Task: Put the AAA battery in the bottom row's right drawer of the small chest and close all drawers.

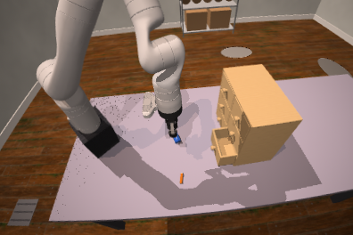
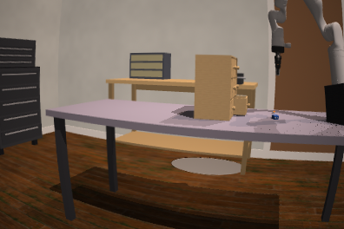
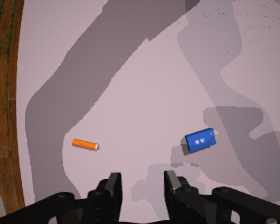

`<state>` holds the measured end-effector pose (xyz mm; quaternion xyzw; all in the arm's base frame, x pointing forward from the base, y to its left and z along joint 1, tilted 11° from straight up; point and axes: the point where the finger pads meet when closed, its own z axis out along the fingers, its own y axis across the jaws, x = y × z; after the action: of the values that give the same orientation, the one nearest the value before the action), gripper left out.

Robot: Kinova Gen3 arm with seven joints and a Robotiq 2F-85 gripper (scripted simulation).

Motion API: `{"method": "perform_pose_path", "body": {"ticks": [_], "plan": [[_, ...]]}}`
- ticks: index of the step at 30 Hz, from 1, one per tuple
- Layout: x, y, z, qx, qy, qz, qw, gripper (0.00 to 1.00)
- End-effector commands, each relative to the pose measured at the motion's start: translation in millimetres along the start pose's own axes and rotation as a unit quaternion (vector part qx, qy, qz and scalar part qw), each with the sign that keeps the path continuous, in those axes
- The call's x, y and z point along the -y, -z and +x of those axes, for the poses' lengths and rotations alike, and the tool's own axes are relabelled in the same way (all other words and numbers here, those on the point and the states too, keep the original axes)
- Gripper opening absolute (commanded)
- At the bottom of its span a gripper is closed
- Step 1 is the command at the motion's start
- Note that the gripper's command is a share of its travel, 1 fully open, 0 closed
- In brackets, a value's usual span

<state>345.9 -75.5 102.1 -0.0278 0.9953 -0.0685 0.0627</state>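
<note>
Wooden chest (image 1: 263, 103): bottom-right drawer (image 1: 223, 146) open, contents unseen.

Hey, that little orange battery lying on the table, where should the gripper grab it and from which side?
Take the orange battery at the middle of its length, coming straight down from above. It is a slim rod lying flat on the table, well apart from the blue block, so only its long sides offer purchase. The open gripper would probably need about a quarter turn to close across it.
</note>
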Motion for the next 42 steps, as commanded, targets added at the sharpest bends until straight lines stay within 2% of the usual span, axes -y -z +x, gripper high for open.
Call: {"method": "perform_pose_path", "body": {"ticks": [1,26,36,42], "plan": [[0,0.4,0,0.001,0.001,0.0,1.0,0.33],[1,-0.7,-1,0.0,0.005,0.0,1.0,0.33],[6,-7.3,-2,-0.002,0.033,0.003,0.999,0.33],[14,-17.2,-3,-0.006,0.076,0.006,0.997,0.33]]}}
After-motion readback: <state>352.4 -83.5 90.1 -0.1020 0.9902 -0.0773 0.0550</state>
